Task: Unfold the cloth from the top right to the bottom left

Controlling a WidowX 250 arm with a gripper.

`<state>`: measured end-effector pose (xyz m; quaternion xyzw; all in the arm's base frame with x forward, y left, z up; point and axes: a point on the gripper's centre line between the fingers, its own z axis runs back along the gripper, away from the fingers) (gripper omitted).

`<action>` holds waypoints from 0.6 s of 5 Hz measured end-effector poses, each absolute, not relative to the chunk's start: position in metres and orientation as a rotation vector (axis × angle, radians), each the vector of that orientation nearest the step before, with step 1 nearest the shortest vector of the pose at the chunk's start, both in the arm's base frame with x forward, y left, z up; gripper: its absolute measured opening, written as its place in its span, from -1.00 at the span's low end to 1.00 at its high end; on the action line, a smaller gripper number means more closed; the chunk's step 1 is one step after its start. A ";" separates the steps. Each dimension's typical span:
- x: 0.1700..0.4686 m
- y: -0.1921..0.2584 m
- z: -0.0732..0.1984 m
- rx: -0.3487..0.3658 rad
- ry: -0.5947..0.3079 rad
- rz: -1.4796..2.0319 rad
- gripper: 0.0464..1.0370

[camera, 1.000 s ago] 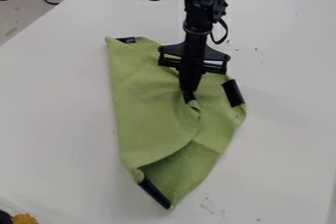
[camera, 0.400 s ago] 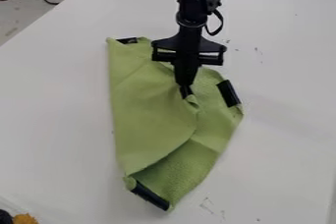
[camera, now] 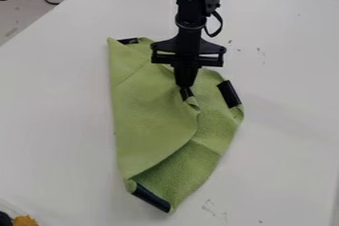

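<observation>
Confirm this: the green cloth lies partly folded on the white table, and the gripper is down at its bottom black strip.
Wrong place for the gripper: the camera view shows it at the turned-over corner in the cloth's upper half, not at the bottom black strip. The green cloth does lie partly folded on the white table.

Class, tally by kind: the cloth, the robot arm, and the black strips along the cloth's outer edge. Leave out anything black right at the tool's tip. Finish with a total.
Green cloth: 1
Black robot arm: 1
Black edge strips: 3
Total: 5
</observation>
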<state>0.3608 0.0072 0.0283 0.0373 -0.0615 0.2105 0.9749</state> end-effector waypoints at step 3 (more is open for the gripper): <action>0.376 0.009 0.064 0.060 -0.233 0.433 -0.97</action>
